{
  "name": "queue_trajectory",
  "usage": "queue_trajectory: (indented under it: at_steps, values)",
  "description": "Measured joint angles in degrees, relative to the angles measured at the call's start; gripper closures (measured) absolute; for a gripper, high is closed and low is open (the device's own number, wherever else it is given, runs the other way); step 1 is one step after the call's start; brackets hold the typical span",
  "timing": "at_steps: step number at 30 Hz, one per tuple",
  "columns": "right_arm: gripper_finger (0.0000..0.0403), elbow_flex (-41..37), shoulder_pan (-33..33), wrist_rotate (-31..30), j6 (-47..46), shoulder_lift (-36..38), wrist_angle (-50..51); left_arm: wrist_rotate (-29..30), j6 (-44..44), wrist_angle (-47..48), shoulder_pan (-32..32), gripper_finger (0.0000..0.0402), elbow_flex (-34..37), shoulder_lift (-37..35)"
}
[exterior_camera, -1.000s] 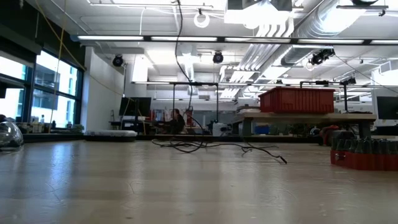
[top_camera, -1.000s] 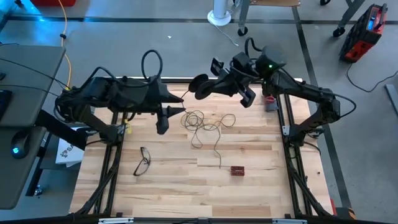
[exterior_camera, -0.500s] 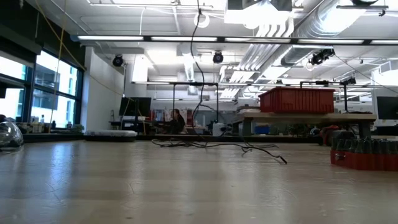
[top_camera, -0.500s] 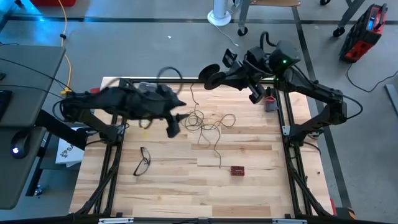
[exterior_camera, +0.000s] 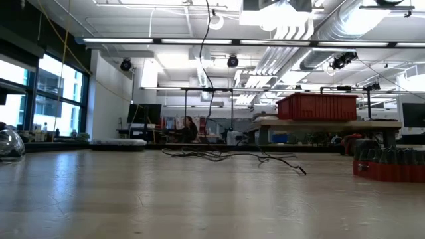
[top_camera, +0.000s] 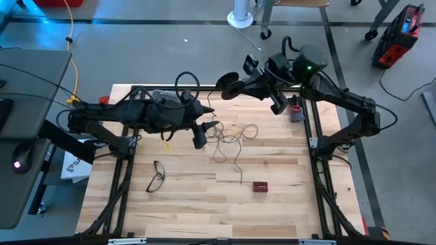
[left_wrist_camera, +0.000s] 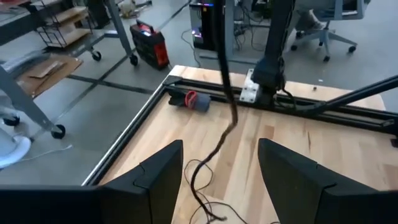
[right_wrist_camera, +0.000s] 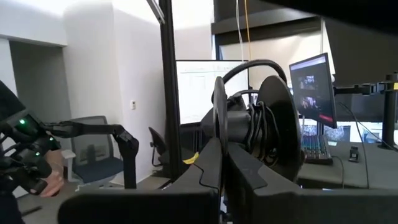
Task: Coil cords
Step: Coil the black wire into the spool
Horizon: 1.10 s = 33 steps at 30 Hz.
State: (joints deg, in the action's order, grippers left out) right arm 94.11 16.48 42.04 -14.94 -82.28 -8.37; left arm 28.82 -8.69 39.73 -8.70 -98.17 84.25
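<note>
Wood table [top_camera: 286, 197]: L gripper [top_camera: 201, 134] part open over wire [top_camera: 228, 139], holds nothing; R gripper [top_camera: 235, 86] clamped on reel [top_camera: 230, 83].

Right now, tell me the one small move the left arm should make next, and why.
Probably close the left gripper on the wire. Its fingers stand open over the loose tangle on the table, and the strand runs up between them toward the reel, which the right gripper holds shut, raised over the table's far edge. Pinching it would likely let the winding go on under tension.
</note>
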Motion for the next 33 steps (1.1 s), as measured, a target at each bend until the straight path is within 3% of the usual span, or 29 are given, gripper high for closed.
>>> queue_trajectory:
  at_steps: [5,17,23,33]
  values:
    - [0.0403,0.0,0.0,0.0,-0.1,0.0,-1.0,0.0,0.0,-0.1,0.2,0.0222,0.0,0.0]
    - [0.0403,0.0,0.0,1.4,-0.6,0.0,-2.7,0.0,-0.1,-1.6,0.5,0.0336,0.0,0.1]
    - [0.0403,0.0,0.0,1.5,-0.5,0.0,-2.7,-3.1,0.4,-2.4,0.6,0.0339,0.0,0.1]
    - [0.0403,0.0,0.0,1.5,-0.4,0.0,-2.7,-3.2,1.2,-2.3,1.3,0.0331,0.0,0.1]
